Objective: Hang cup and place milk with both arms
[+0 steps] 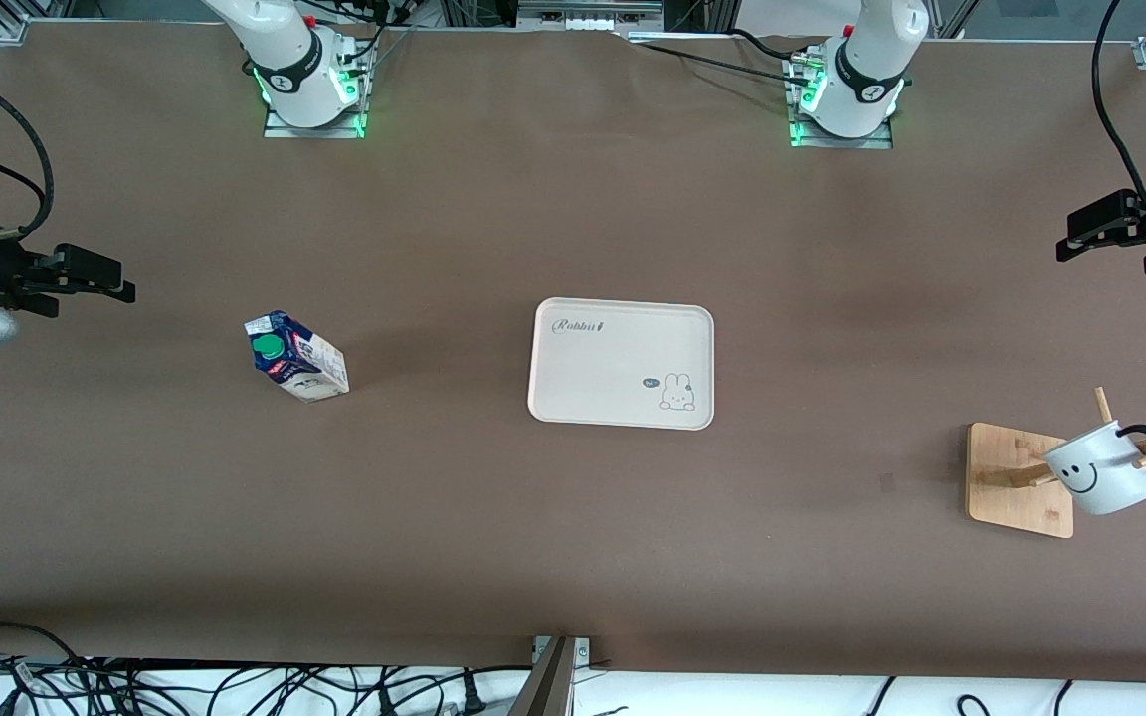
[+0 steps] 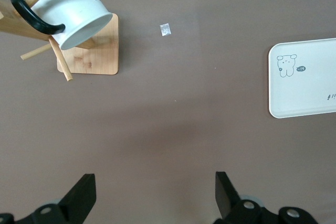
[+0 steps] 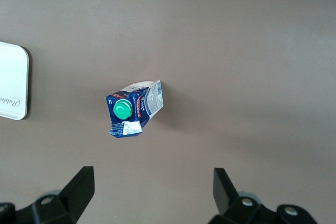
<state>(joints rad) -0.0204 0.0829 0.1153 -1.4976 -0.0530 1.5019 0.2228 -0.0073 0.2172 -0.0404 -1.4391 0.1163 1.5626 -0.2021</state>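
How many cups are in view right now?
1. The cup hangs by its black handle on the wooden rack at the left arm's end of the table. No others are visible.

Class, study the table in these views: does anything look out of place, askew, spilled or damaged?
Nothing is spilled or damaged. The cup hangs tilted by its handle on the wooden rack, as hung cups do. The milk stands upright on the bare table, off the empty tray. A tiny pale scrap lies near the rack. Left tool and right tool wait open.
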